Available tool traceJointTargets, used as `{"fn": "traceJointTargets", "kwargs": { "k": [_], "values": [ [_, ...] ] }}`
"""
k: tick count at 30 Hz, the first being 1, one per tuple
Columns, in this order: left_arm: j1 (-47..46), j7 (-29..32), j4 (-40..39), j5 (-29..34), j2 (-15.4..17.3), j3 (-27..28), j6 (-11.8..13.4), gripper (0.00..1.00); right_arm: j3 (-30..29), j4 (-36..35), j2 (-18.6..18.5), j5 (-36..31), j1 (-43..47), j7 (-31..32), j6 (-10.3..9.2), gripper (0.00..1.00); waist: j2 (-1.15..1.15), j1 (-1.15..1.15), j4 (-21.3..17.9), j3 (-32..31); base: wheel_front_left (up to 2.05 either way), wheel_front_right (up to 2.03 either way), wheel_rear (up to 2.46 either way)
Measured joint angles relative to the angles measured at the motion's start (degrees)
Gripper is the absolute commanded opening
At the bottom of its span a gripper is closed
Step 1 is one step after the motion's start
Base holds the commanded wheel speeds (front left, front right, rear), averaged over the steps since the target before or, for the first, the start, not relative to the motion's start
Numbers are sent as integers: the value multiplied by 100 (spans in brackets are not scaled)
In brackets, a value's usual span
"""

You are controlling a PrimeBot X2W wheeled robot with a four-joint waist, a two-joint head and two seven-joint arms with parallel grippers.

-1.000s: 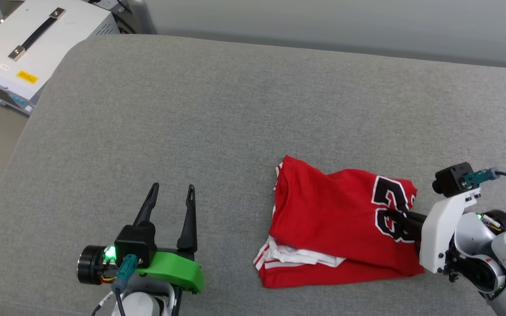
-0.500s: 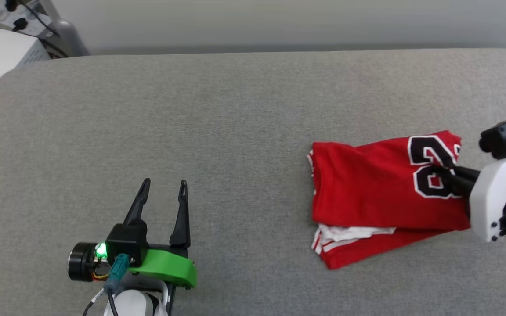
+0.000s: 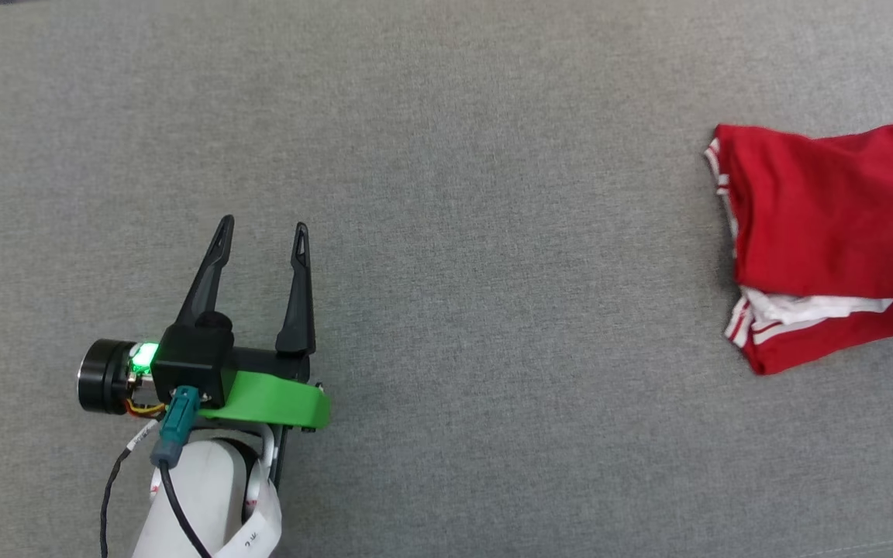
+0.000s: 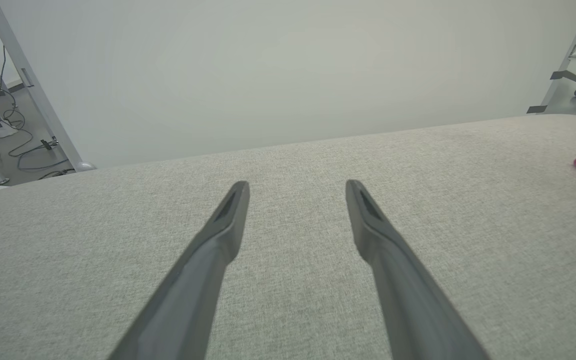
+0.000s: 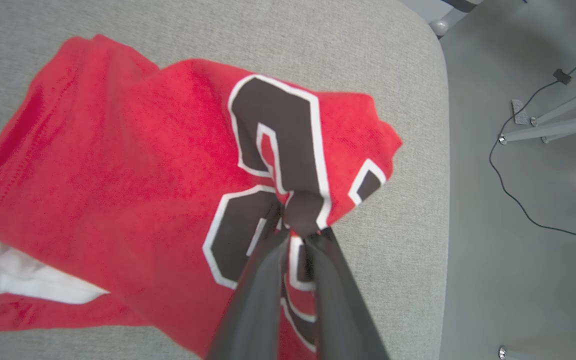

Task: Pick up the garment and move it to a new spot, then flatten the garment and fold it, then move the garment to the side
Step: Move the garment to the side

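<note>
The folded red jersey shirt, with its black, white-outlined number, lies on a grey woven pad. The right gripper pinches a bunch of the number's cloth, its fingers nearly together. Just past the shirt's number end, the pad's rounded edge drops to a pale floor crossed by a black cable. Well apart from the shirt's other end, across a broad stretch of fabric, the left gripper stands spread wide, holding nothing, facing a pale wall.

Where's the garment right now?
In the head view the garment sits at the far right of the grey cushion. The right wrist view shows the right gripper pinching it near the cushion's edge.
</note>
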Motion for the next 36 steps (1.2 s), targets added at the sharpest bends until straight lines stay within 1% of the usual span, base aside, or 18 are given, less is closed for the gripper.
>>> {"fn": "traceJointTargets", "kwargs": {
  "k": [5,10,13,16,20,21,23,28,30,32,34,36],
  "values": [
    [-110,1,-185,54,59,-3,1,100,-326,689,-146,-268,-292,38,1,0,0,0,-62,447,0,0,0],
    [-219,0,-345,83,140,0,2,100,-654,1366,-252,-632,-662,-112,1,0,0,1,-67,817,0,0,0],
    [-225,0,-422,105,141,-15,15,100,-933,1775,-131,-770,-877,-266,0,0,0,0,-52,1008,0,0,0],
    [-229,0,-431,115,151,-26,18,100,-1044,2075,-12,-1009,-1036,-372,1,0,0,1,-27,1134,0,0,0],
    [-235,0,-428,118,151,-57,45,100,-1260,2496,200,-1198,-1175,-499,1,0,0,1,27,1167,0,0,0],
    [-235,0,-424,118,151,-58,67,100,-1348,2605,302,-1201,-1215,-567,1,100,0,1,35,1149,0,0,0],
    [-236,0,-408,116,148,-68,79,100,-1438,2728,423,-1311,-1252,-782,1,100,0,0,45,1082,0,0,0],
    [-207,0,-324,71,121,-96,112,100,-1543,2875,470,-1572,-1242,-1185,1,100,0,0,74,795,0,0,0],
    [-155,0,-282,40,104,-93,118,100,-1513,2751,472,-1727,-1216,-1482,0,100,0,0,93,633,0,0,0],
    [-59,1,-244,20,100,-76,126,100,-1533,2547,550,-1762,-1210,-1866,0,100,0,0,110,477,0,0,0],
    [59,0,-213,-23,88,-54,155,100,-1550,2307,681,-1827,-1190,-2250,0,100,0,0,127,313,0,0,0],
    [205,0,-187,-73,71,-4,179,100,-1613,2003,937,-1893,-1148,-2670,0,100,0,0,147,110,0,0,0]
  ]
}}
